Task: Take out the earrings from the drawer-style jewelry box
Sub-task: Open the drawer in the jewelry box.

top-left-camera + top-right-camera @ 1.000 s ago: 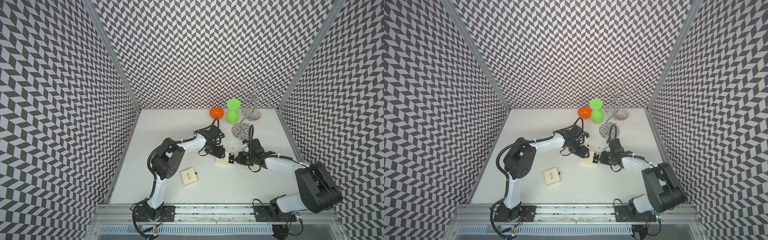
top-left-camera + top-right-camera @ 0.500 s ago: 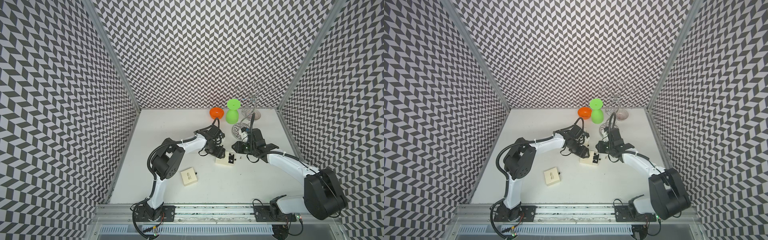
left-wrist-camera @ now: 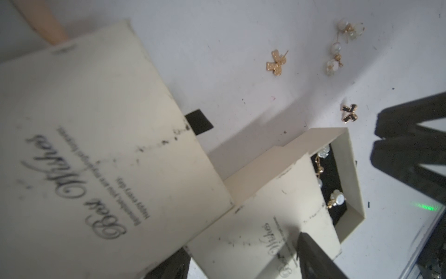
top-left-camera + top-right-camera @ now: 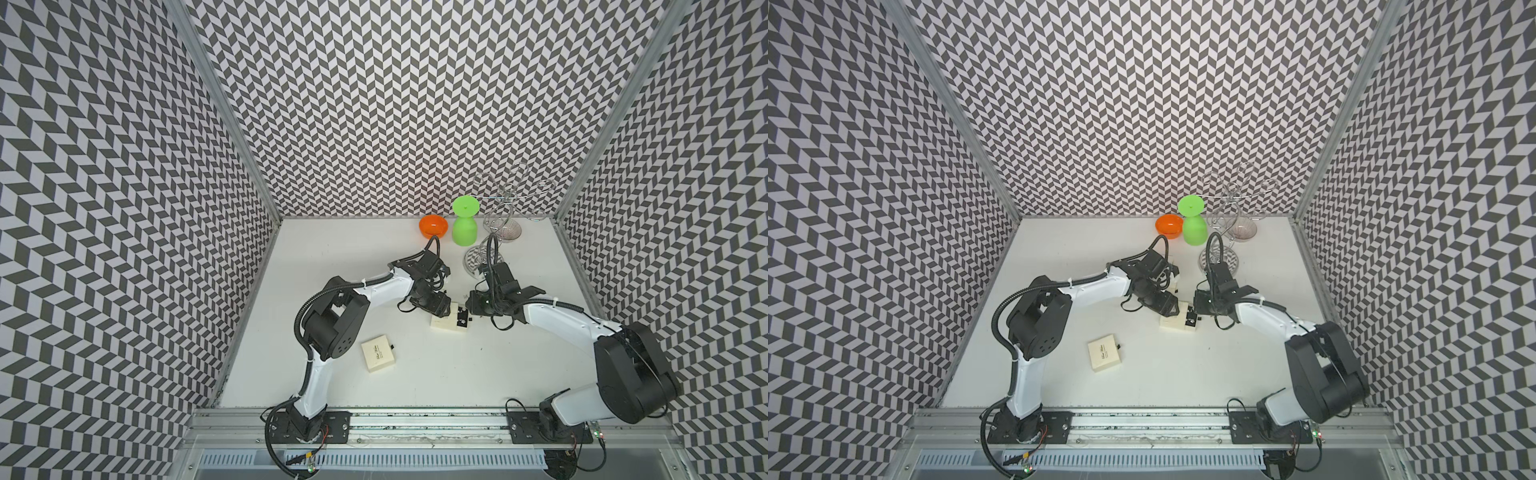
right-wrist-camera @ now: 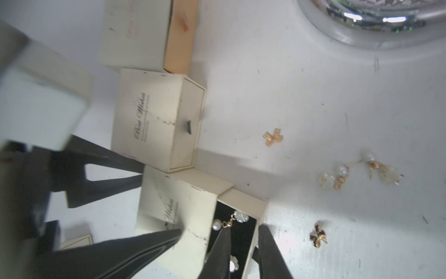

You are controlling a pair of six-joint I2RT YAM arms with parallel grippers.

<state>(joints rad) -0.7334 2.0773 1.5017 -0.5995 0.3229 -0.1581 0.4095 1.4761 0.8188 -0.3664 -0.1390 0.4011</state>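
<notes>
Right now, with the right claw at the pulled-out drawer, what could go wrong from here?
The right claw is still above the end wall of the drawer, neither finger inside; coming down and closing could pinch the wall rather than the pearl earrings inside.
The black bow earring lies loose beside that claw and could get swept away.
The left claw holds only the box sleeve; a pull might drag the whole box.
</notes>
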